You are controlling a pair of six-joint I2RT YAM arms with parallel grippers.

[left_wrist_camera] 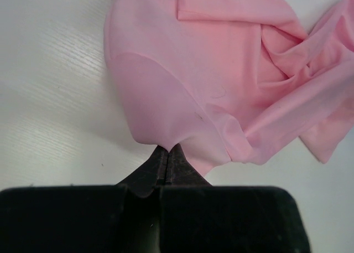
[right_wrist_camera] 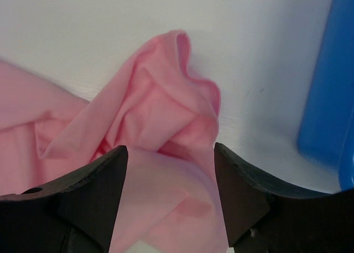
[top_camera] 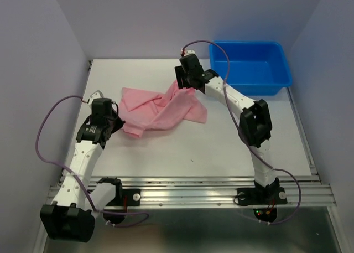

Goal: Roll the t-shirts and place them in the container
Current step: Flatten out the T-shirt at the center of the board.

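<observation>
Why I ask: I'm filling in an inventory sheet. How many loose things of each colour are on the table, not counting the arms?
pink t-shirt: 1
blue bin: 1
Total: 2

Bin (top_camera: 257, 88) blocks far right; table (top_camera: 193, 153) front apparently open.
</observation>
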